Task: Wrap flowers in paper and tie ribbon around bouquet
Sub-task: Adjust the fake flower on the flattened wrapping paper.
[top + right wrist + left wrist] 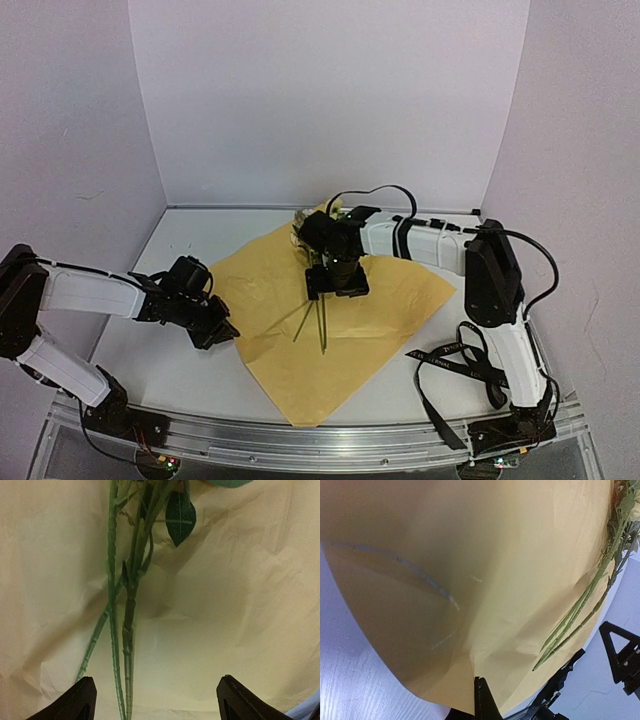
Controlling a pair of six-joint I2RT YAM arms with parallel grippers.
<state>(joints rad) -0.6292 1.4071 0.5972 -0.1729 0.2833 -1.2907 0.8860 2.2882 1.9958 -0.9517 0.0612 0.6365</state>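
1. Two claws are engaged: the left claw [218,330] is clenched on the left edge of the paper [400,300].
2. The right claw [335,283] is released above the flowers [318,320], which are laid mid-paper with stems lengthwise between its jaws.

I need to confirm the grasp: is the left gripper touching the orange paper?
Touching. The left wrist view shows the left gripper shut on the edge of the paper, with the sheet pinched at its fingertips.
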